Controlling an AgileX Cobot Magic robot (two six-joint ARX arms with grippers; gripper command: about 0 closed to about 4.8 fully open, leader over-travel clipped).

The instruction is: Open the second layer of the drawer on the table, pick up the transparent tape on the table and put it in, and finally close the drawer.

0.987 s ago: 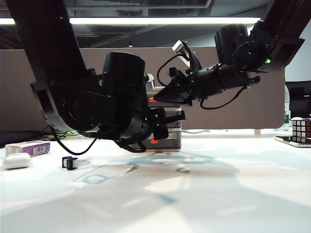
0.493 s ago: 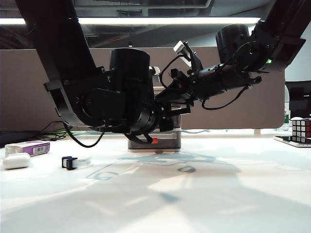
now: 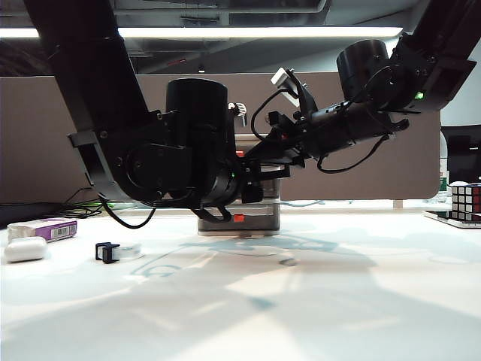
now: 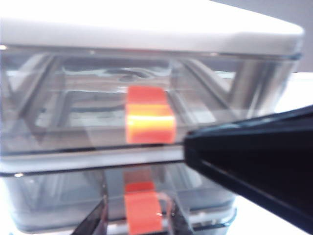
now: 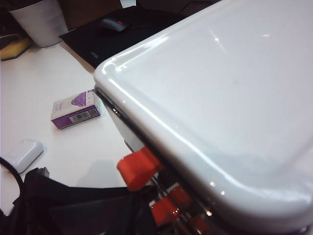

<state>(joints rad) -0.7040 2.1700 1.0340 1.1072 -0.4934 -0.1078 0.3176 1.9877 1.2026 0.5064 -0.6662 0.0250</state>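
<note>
The drawer stands mid-table, a grey frame with smoky drawers and red tabs. In the left wrist view its front fills the picture. The second layer sits under the top drawer, and its red tab lies between the fingers of my left gripper, which is open with a slight gap beside the tab. My right gripper rests shut in front of the top drawer, below the unit's white lid, and it shows as a black wedge. The transparent tape lies on the table at the left, away from both grippers.
A white rounded case and a purple-and-white box lie at the far left near the tape. A Rubik's cube sits at the right edge. A brown partition backs the table. The left arm's bulk hides most of the drawer front.
My left gripper has risen slightly to the middle drawer's tab. The right gripper stays below the lid, barely shifted. The tape has not moved.
</note>
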